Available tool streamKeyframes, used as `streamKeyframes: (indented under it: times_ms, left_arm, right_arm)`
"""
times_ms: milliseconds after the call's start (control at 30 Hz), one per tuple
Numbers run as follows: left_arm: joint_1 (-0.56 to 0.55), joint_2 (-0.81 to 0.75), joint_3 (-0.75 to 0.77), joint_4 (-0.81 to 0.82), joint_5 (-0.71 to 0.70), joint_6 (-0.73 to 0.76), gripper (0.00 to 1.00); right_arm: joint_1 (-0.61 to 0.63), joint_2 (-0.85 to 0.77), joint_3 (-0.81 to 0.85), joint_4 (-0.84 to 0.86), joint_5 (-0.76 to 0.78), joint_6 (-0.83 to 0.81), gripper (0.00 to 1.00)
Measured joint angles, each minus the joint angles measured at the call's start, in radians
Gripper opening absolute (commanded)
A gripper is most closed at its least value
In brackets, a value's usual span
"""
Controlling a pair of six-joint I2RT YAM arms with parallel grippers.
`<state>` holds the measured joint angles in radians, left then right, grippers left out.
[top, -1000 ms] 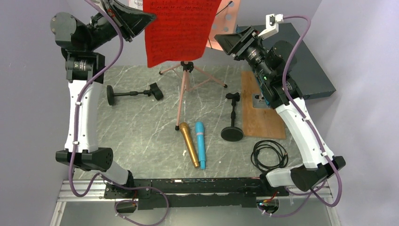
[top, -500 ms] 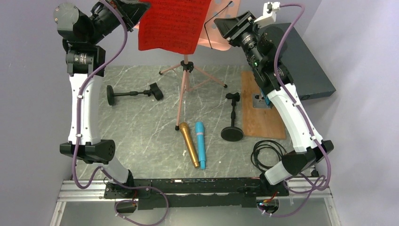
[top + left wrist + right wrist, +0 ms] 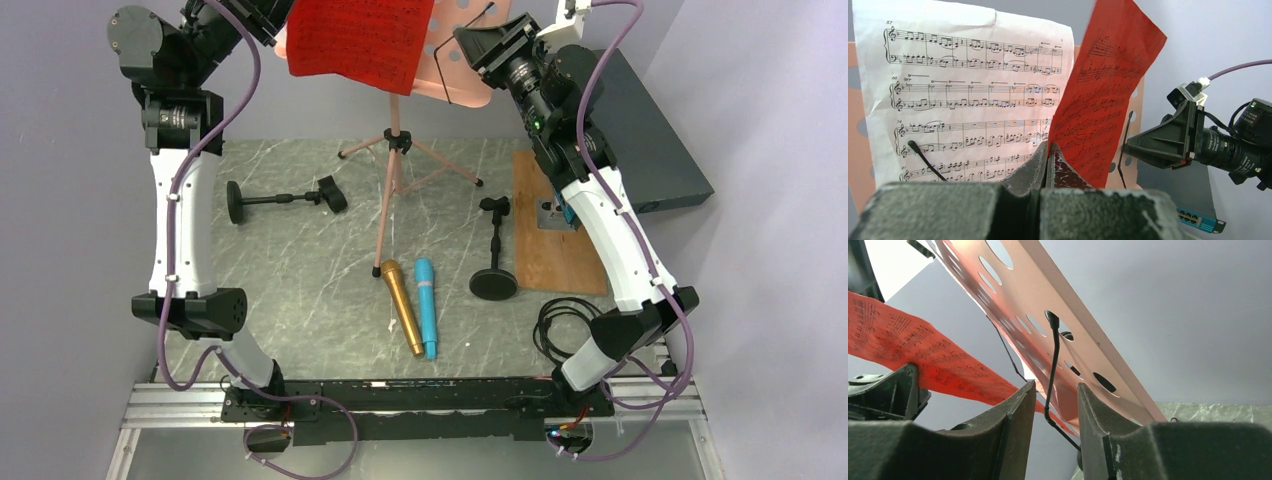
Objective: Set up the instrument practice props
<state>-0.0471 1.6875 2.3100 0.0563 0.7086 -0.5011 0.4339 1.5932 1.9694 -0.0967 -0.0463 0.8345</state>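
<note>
The pink hole-punched music desk (image 3: 457,78) stands on its tripod legs (image 3: 396,148) at the back. My left gripper (image 3: 283,18) is shut on the left edge of the red sheet-music page (image 3: 360,40), held in front of the desk. In the left wrist view the jaws (image 3: 1048,150) pinch the red page (image 3: 1103,95) beside a white page (image 3: 968,100) resting on the desk. My right gripper (image 3: 472,45) is open; the desk's black wire page-holder (image 3: 1052,360) runs between its fingers, in front of the desk (image 3: 1048,290). Gold (image 3: 400,305) and blue (image 3: 426,305) microphones lie on the table.
One black round-based pole (image 3: 280,200) lies on its side at left; another (image 3: 494,255) stands at right. A wooden board (image 3: 555,235) and a dark-teal box (image 3: 650,140) are at right. A coiled black cable (image 3: 572,328) lies near the right arm's base.
Both grippers have risen and moved toward the back. The red page has gone up and left with my left gripper, and the desk shows more beside it.
</note>
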Motion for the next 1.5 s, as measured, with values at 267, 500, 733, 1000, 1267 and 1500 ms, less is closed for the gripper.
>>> streamKeyframes:
  times_ms: [267, 500, 733, 1000, 1267, 1500]
  left_arm:
    - [0.001, 0.069, 0.003, 0.102, -0.003, -0.114, 0.00]
    - [0.003, 0.119, 0.014, 0.124, -0.035, -0.183, 0.00]
    - [0.003, 0.120, 0.020, 0.149, -0.076, -0.200, 0.00]
    - [0.002, 0.137, 0.077, 0.174, -0.077, -0.200, 0.00]
    - [-0.021, 0.166, 0.090, 0.203, -0.062, -0.200, 0.00]
    - [-0.061, 0.179, 0.087, 0.213, -0.052, -0.200, 0.00]
  right_arm:
    - [0.008, 0.020, 0.028, 0.000, 0.013, 0.006, 0.22]
    - [0.010, 0.041, 0.048, 0.000, 0.013, 0.007, 0.03]
    - [0.011, 0.041, 0.048, 0.003, 0.011, 0.014, 0.00]
    - [0.011, 0.041, 0.045, 0.020, -0.027, 0.000, 0.00]
    - [0.010, 0.041, 0.032, 0.055, -0.076, -0.045, 0.00]
    - [0.010, 0.040, 0.004, 0.106, -0.117, -0.084, 0.00]
